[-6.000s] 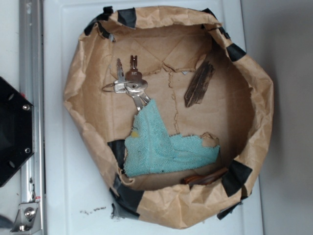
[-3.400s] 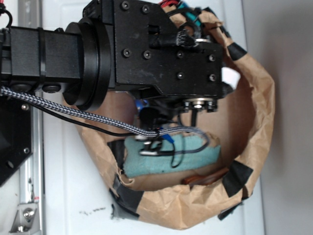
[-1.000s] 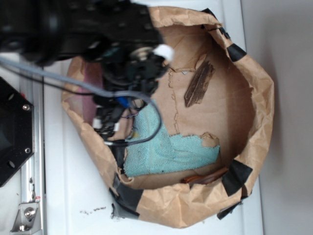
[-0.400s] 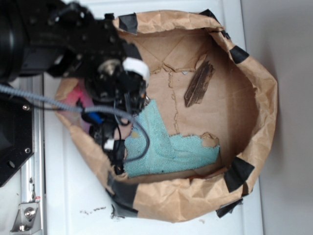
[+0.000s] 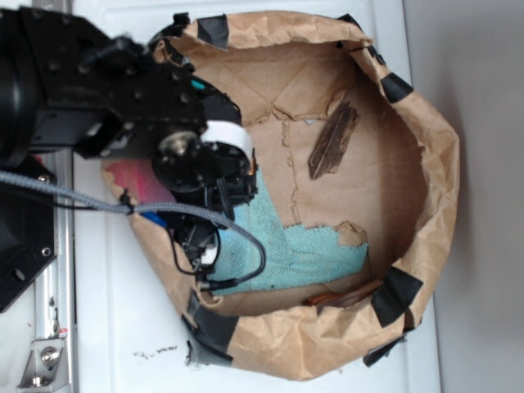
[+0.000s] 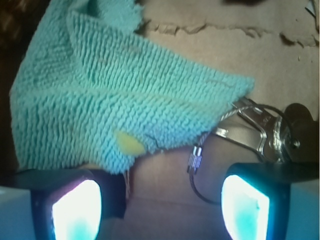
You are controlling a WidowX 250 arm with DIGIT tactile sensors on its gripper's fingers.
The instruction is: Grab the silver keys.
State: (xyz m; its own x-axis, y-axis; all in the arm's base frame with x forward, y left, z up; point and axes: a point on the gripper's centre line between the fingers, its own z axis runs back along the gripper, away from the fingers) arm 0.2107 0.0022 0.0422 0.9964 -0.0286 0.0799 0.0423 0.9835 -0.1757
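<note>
Gripper (image 6: 160,205) low in wrist frame, fingers (image 6: 75,210) spread wide, nothing pinched | silver keys (image 6: 262,132) at right edge, just above right pad, off-centre | teal cloth (image 6: 115,90) upper left, corner touching keys | likely needs shifting right before closing

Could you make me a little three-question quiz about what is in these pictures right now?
1. True or false: the silver keys lie partly under the teal cloth's corner.
2. What lies apart on the paper bag's floor: (a) wood splinter, (b) spoon, (c) cup?
3. Is the tool open or shut?

Key: 1 true; 2 a; 3 open, fingers apart, keys not yet gripped.
</note>
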